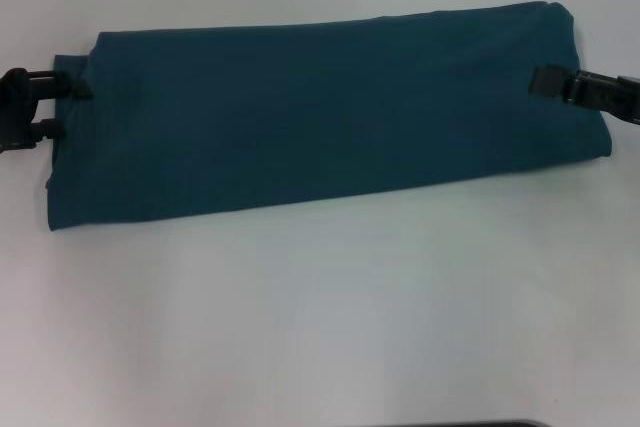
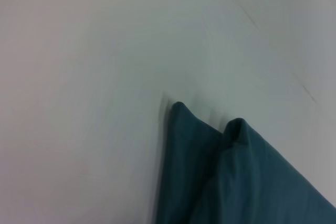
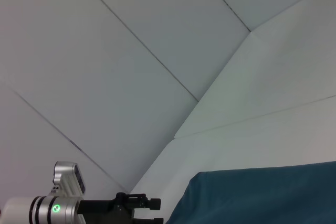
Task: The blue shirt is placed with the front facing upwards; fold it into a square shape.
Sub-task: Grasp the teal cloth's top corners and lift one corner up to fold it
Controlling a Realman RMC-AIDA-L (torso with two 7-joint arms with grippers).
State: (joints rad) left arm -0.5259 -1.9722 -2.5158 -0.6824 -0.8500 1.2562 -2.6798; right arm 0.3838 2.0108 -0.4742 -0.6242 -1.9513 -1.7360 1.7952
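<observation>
Dark teal-blue cotton shirt point(image 1: 320, 112) lies folded into a long band on the white table point(image 1: 320, 317). Left gripper point(image 1: 55, 107), reaching in at a slant from the side, has its jaws spread at the band's left end. Right gripper point(image 1: 540, 80) touches the right end; its jaw gap I cannot tell.

White table point(image 1: 320, 307): a plain, matte surface that is filling the head view from edge to edge and is lying bare across its near half. A thin dark strip point(image 1: 450, 424) is showing at the bottom edge of that view; what it is cannot be told. In the left wrist view the same tabletop point(image 2: 79, 103) is running away from the camera, with a faint straight seam point(image 2: 262, 30) crossing it. In the right wrist view the tabletop point(image 3: 273, 93) is meeting pale wall panels point(image 3: 131, 51), which thin dark joints point(image 3: 136, 40) are dividing diagonally.
</observation>
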